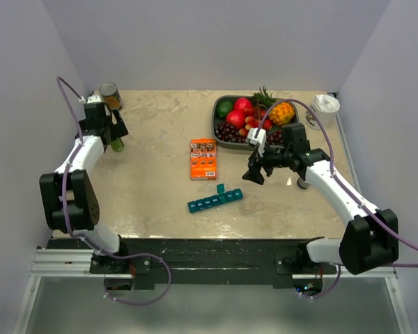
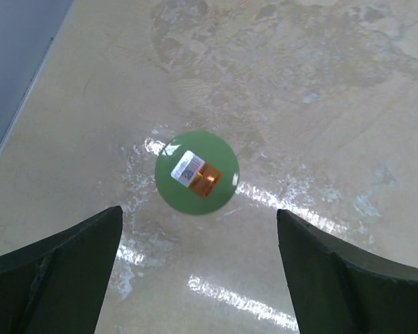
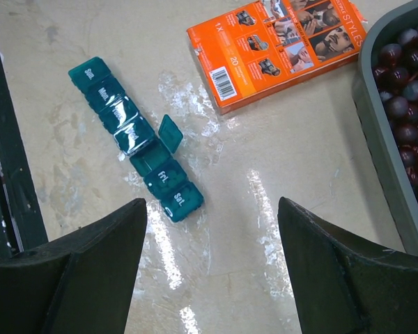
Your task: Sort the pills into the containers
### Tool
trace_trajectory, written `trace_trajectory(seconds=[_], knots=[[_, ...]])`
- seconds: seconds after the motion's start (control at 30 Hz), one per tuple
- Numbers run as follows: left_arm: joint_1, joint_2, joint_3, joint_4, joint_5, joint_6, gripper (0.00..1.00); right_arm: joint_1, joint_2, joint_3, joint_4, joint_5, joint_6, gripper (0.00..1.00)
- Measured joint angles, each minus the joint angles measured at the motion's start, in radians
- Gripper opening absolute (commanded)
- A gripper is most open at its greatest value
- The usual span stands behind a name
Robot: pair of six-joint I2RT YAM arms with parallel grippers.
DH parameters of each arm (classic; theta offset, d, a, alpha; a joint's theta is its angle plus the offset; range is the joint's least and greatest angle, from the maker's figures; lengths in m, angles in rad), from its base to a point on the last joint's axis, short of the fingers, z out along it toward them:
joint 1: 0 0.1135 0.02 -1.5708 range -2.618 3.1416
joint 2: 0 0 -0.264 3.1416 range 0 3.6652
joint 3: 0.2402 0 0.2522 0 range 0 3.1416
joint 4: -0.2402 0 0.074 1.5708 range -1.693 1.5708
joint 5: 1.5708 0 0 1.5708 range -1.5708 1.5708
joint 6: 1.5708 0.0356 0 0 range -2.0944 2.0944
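Right gripper [image 3: 210, 209] gapes empty (left gripper [image 2: 198, 214] likewise); pill organiser [image 3: 136, 138] lies beneath, leftward, untouched.

On the table [image 1: 153, 188] the pill organiser [image 1: 214, 198] lies centrally toward the near edge, a box [image 1: 203, 158] just behind it, a fruit tray [image 1: 215, 125] beyond that, and a bottle [image 2: 196, 172] toward the far-left corner.

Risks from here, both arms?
1. Green bottle stands upright below the open left jaws; an off-centre close may tip it.
2. Pill organiser lies loose with one lid open; the right jaws, if they descend, might shove it or knock that lid shut.
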Motion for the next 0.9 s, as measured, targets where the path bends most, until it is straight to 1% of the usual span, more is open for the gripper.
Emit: trace_trajectory(seconds=[0.07,0.17,0.2,0.23,0.37,0.4,0.47,0.5,0.57,0.6,0.7,0.77,0.83,0.9], knots=[[0.002,0.066,0.042,-0.005,-0.022,0.0,0.92,-0.004,0.002,0.0,-0.004,-0.004,-0.005,0.79],[0.002,0.138,0.091,-0.021,-0.051,0.0,0.88,-0.007,0.006,0.0,-0.011,-0.018,-0.014,0.8],[0.002,0.155,0.104,-0.031,-0.058,0.0,0.84,-0.007,0.008,0.0,-0.015,-0.02,-0.016,0.8],[0.002,0.173,0.12,-0.037,-0.065,0.0,0.84,-0.008,0.012,0.0,-0.019,-0.021,-0.018,0.8],[0.002,0.22,0.156,-0.049,-0.078,0.0,0.71,-0.009,0.024,0.0,-0.034,-0.023,-0.025,0.8],[0.002,0.224,0.156,-0.05,-0.078,0.0,0.66,-0.01,0.026,0.0,-0.037,-0.024,-0.025,0.8],[0.002,0.229,0.156,-0.053,-0.077,0.001,0.58,-0.013,0.027,0.0,-0.042,-0.024,-0.026,0.81],[0.002,0.23,0.156,-0.053,-0.077,0.0,0.45,-0.013,0.027,0.0,-0.043,-0.024,-0.027,0.81],[0.002,0.23,0.157,-0.055,-0.074,0.003,0.31,-0.013,0.027,0.0,-0.045,-0.024,-0.03,0.81],[0.002,0.23,0.157,-0.055,-0.072,0.009,0.19,-0.013,0.027,0.0,-0.046,-0.024,-0.032,0.81],[0.003,0.23,0.157,-0.056,-0.063,0.012,0.04,-0.013,0.027,0.0,-0.05,-0.024,-0.037,0.81],[0.003,0.227,0.157,-0.057,-0.047,0.02,0.0,-0.014,0.027,0.0,-0.054,-0.024,-0.045,0.81],[0.003,0.209,0.141,-0.056,-0.013,0.029,0.0,-0.016,0.027,0.0,-0.058,-0.024,-0.057,0.81],[0.002,0.145,0.081,-0.053,0.043,0.039,0.0,-0.018,0.027,0.0,-0.064,-0.024,-0.071,0.81]])
